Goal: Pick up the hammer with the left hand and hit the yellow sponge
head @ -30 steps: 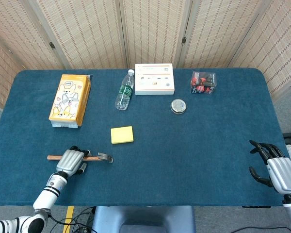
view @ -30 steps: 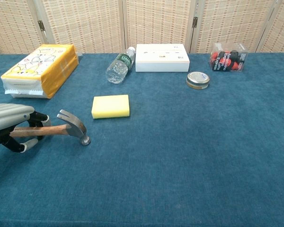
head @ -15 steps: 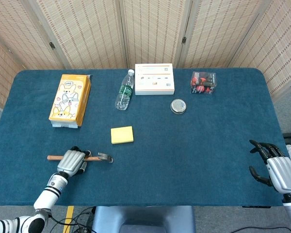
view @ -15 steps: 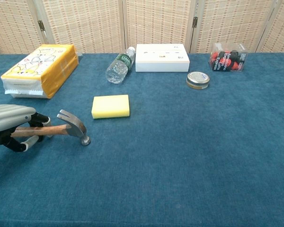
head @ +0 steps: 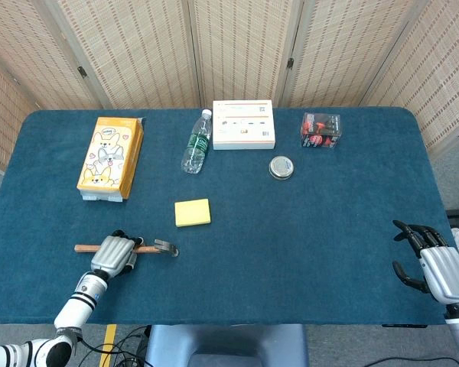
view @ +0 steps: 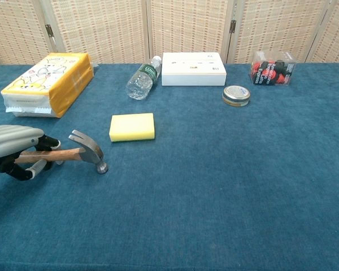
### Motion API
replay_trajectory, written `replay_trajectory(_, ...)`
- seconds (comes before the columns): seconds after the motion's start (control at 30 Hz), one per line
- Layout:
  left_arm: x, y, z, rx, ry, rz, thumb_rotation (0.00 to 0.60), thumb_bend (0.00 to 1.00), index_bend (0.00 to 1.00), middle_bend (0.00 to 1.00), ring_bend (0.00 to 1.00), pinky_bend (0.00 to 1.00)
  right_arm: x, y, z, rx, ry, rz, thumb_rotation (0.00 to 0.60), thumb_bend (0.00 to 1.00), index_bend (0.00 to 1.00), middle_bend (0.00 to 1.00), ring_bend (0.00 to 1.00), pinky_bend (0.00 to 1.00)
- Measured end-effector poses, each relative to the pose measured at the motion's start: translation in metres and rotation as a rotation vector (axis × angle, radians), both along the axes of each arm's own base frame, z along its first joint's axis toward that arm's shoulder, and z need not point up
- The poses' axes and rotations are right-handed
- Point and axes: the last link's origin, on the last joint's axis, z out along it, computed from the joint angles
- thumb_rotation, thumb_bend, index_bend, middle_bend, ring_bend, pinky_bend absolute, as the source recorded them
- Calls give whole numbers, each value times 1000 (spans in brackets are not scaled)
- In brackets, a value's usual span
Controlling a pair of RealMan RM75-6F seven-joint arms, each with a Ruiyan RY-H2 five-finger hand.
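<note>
The left hand has its fingers wrapped around the hammer, whose head points right; the yellow sponge lies just beyond it, up and right.

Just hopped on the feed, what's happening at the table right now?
The left hand has its fingers wrapped around the wooden handle of the hammer near the table's front left, with the hammer head low, by the cloth. The yellow sponge lies just beyond the hammer head, not being struck. The right hand rests open at the far right edge, holding nothing.
</note>
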Motion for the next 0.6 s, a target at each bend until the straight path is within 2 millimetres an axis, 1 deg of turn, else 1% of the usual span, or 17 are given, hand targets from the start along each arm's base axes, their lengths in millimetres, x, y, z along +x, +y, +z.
replay_trajectory(0.13, 1, 0, 0, 4, -5, -3, 600, 686, 431, 534, 430, 218, -1, 1, 0, 0, 1, -5, 600, 305, 133, 345, 183, 185)
replay_trajectory(0.37, 4, 2, 0, 35, -51, -26, 600, 686, 537, 654, 518, 233, -1, 1, 0, 0, 1, -6, 600, 305, 133, 345, 184, 185)
replay_trajectory(0.43, 4, 3, 1, 47, -68, -34, 600, 686, 562, 679, 540, 262, -1, 1, 0, 0, 0, -8, 600, 305, 133, 345, 183, 185)
replay_trajectory(0.6, 6, 7, 3, 81, -122, -61, 600, 687, 625, 744, 594, 393, -2, 1, 0, -1, 1, -11, 600, 304, 133, 345, 183, 185)
